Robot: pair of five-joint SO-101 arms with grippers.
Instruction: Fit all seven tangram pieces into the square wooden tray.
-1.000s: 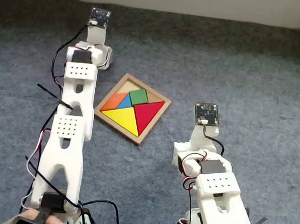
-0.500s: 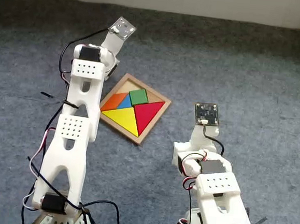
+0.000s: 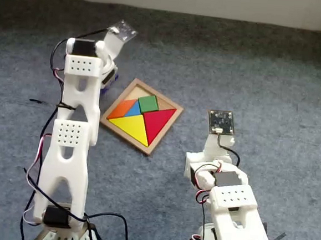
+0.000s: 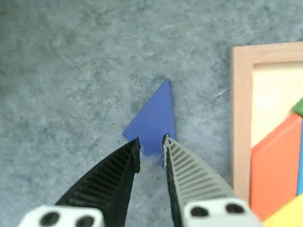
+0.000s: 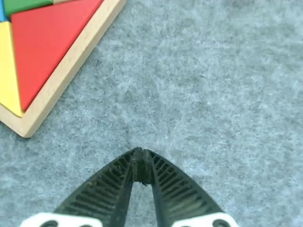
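Note:
The square wooden tray (image 3: 150, 150) lies mid-table, tilted like a diamond. In it sit a yellow triangle (image 3: 132, 126), a red triangle (image 3: 159, 123), a green square (image 3: 148, 103), an orange piece (image 3: 122, 109) and a small blue piece (image 3: 134, 108). Bare wood (image 3: 164, 105) shows at its far right. A dark blue triangle (image 4: 155, 118) lies flat on the carpet just left of the tray rim (image 4: 240, 118). My left gripper (image 4: 151, 142) hangs over the triangle's near edge, fingers a little apart. My right gripper (image 5: 140, 164) is shut and holds nothing, on the carpet near the tray's edge (image 5: 71, 71).
Grey carpet covers the whole table. The left arm (image 3: 77, 119) stretches along the tray's left side, and the right arm (image 3: 225, 186) stands to the tray's lower right. Cables (image 3: 40, 160) trail beside the left arm.
The left arm's wrist swung right toward the tray's far corner, then back left. The right arm and the tray have not moved.

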